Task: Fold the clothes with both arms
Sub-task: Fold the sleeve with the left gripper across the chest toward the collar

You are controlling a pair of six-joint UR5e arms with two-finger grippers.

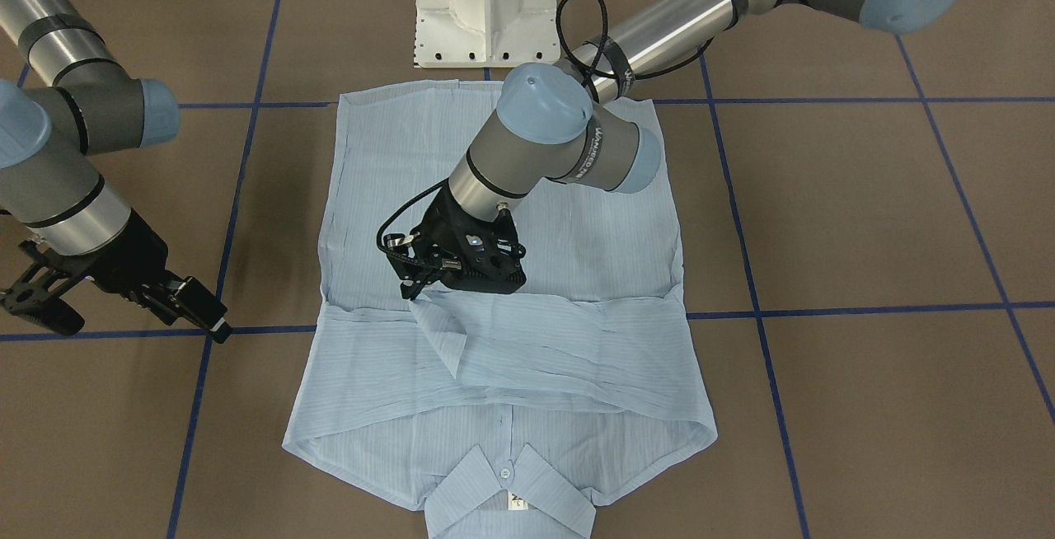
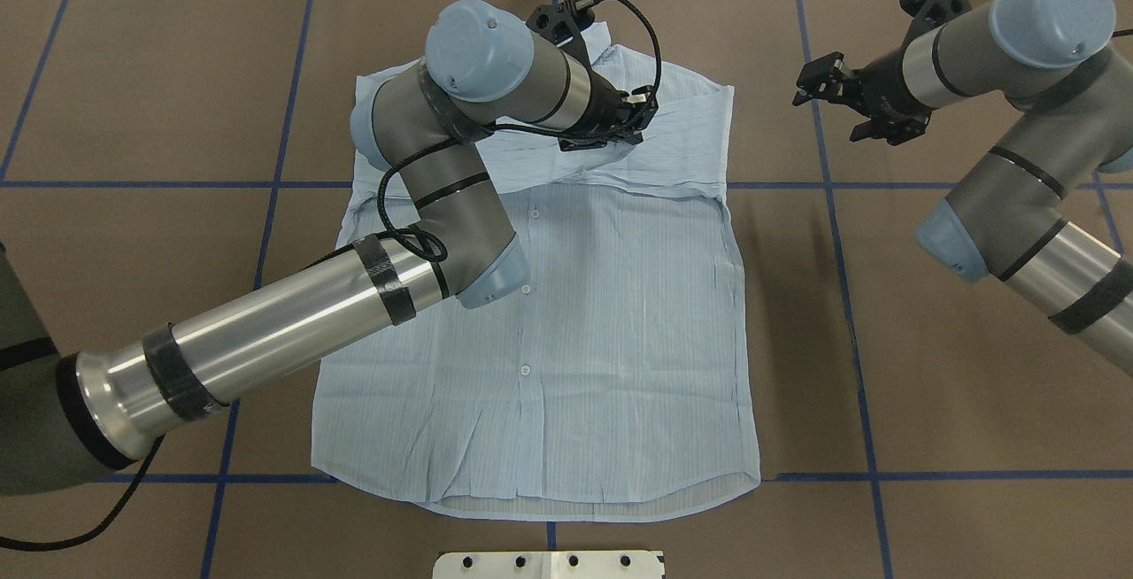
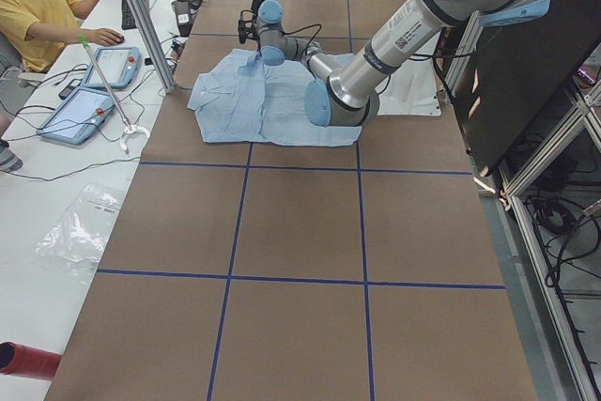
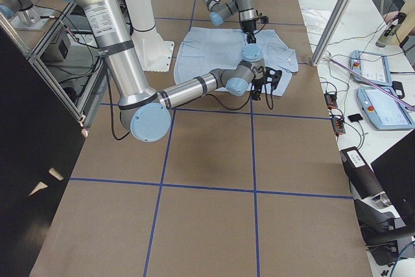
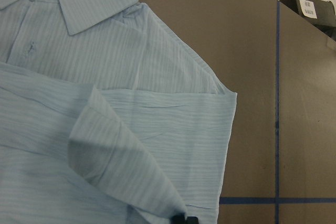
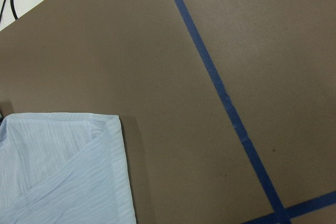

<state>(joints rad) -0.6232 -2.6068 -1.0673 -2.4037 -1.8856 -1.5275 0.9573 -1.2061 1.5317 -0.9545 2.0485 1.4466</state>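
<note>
Collar (image 1: 509,494) with neck label (image 1: 517,503) sits closest, at the operators' end. The light blue striped shirt (image 1: 577,217) lies front up, flat on the brown bench (image 1: 865,217), with its hem toward the white robot base (image 1: 486,3). Its long axis runs straight from base to collar. Both sleeves are folded in across the chest as a crosswise band.

The left claw (image 1: 420,290) is over the chest, past the button line and on the robot's right half of the shirt. It is narrow, pinching a flap of sleeve (image 1: 445,337). In the left wrist view the cloth tents up to the fingertips (image 5: 181,217), so the flap is lifted while the rest of the sleeve lies flat.

The right claw (image 1: 140,316) hangs spread wide with nothing in it. It is off the shirt over bare bench on the robot's right, roughly level with the sleeve band and apart from the shirt's edge. The right wrist view shows only a folded shirt corner (image 6: 79,156) and blue tape (image 6: 220,93).

Key relation: the held flap is on the right half, so the left arm is crossed over the shirt. The right claw is the nearer one to that side edge. Likely next the flap gets laid down. A lengthwise fold would then need each claw at its own side.
</note>
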